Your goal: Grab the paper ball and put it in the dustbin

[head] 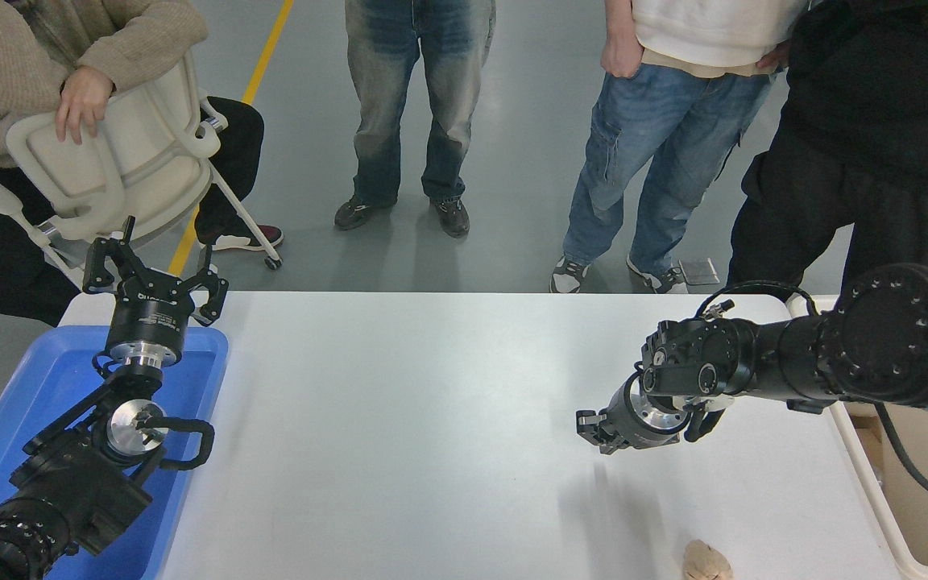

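The paper ball [706,561] lies on the white tabletop [432,419] at the bottom edge of the frame, right of centre, a crumpled tan wad partly cut off by the picture's border. Nothing touches it.

The right gripper [591,429] hangs above the tabletop in the right half of the frame, pointing almost straight down. It is up and to the left of the ball and well apart from it, and holds nothing. Its jaws face away from the camera, and they are clenched.

The dustbin [891,515] stands off the tabletop's right end, in the lower right corner of the frame. Only its cream rim and part of its inner wall show, partly behind the right arm.

The left gripper [154,278] is parked at the left of the frame, over the far end of a blue tray [29,387], pointing away from the camera with its jaws released and spread wide, empty.

Four people stand or sit beyond the tabletop across the top of the frame; one at upper left rests a hand [81,98] on a cream chair [122,157].
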{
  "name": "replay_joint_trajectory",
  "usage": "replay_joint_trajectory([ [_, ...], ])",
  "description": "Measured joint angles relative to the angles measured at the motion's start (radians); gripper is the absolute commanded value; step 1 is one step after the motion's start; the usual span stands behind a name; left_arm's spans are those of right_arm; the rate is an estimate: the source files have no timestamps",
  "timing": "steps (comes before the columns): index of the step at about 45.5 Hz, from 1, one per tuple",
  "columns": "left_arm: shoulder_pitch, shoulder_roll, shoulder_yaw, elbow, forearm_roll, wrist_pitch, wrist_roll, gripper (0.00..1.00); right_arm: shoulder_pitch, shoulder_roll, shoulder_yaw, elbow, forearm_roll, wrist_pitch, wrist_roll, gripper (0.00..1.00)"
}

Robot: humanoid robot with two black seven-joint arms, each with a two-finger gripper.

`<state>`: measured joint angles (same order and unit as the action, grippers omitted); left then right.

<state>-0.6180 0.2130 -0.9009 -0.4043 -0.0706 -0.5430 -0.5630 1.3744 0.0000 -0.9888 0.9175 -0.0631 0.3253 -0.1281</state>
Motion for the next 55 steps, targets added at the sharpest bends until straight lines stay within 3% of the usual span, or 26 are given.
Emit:
replay_joint_trajectory([
  [36,0.000,0.000,0.000,0.000,0.000,0.000,0.000,0.99,0.002,0.000,-0.006,0.001,0.002,0.011,0.000,0.00],
  [55,0.000,0.000,0.000,0.000,0.000,0.000,0.000,0.99,0.119,0.000,0.004,0.079,0.008,0.124,0.003,0.00],
])
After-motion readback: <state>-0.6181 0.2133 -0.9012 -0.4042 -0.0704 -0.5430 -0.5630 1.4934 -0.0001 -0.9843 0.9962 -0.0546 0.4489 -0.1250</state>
